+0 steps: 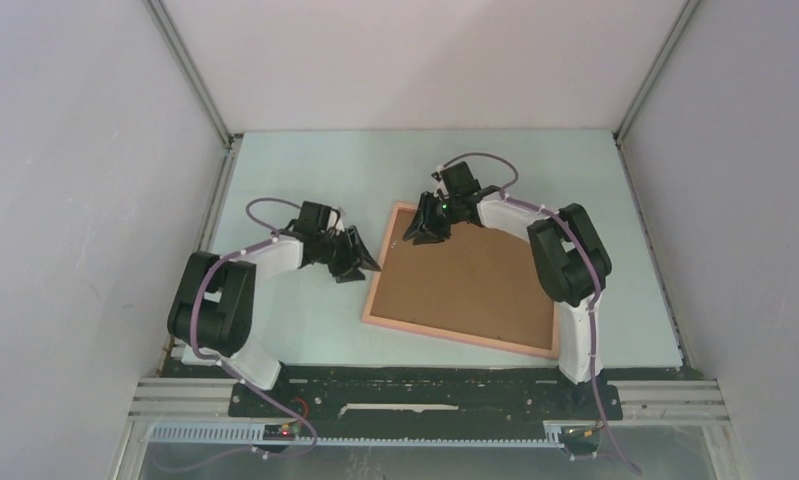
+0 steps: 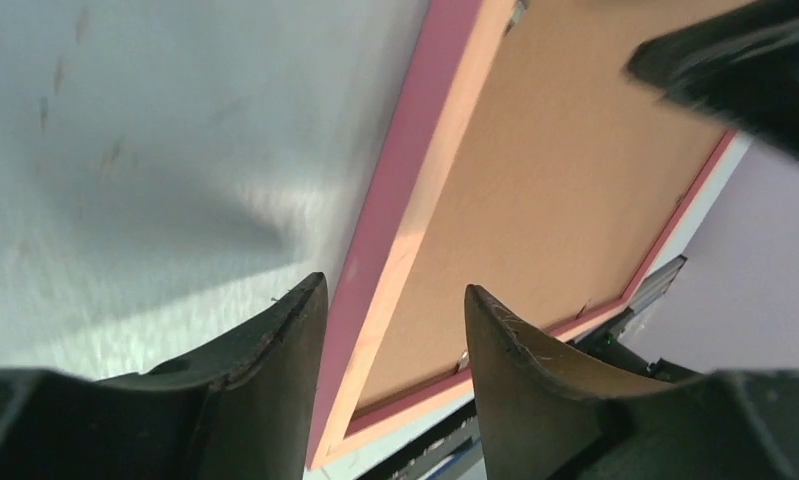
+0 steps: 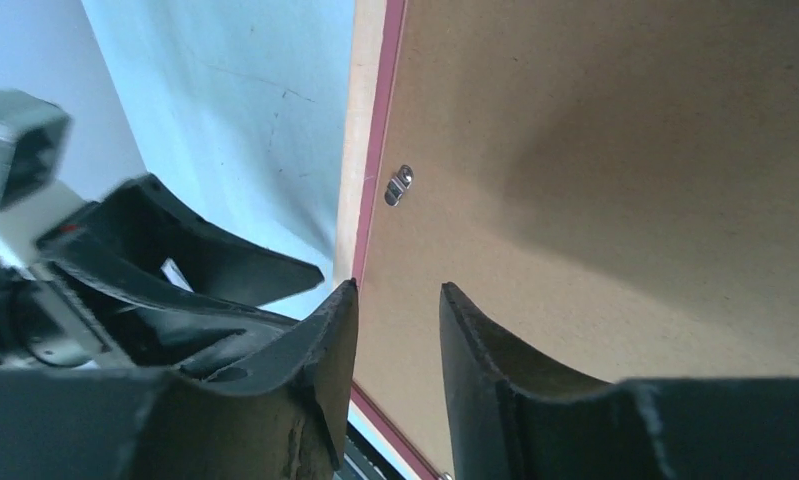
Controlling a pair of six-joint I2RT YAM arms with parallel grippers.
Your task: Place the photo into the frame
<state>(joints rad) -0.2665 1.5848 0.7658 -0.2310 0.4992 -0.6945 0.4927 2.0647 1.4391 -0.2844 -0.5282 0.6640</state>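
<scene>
At the near edge of the worktop (image 1: 305, 180) sit the two arm bases. Just beyond them the frame (image 1: 455, 336) lies flat and right of centre, back upward and skewed, its near rail closest to the right arm's base. A brown backing board (image 1: 470, 280) fills the whole opening.

Farther in, the left gripper (image 1: 363, 265) hovers just beside the frame's left rail. Its wrist view shows the fingers spread, with nothing between them and the pink rail running below the gap. Farther again, the right gripper (image 1: 423, 230) hangs over the frame's far-left corner. Its fingers are parted more narrowly above the board, just inside the rail, and it also holds nothing. A small metal clip (image 3: 400, 185) sits on the board near that rail; whether it is turned to lock the board is too small to tell.

The photo appears in no view. It may already lie under the board, but that cannot be confirmed. If it does, the insertion is largely done and what probably remains is pressing the board home and turning the clips.
</scene>
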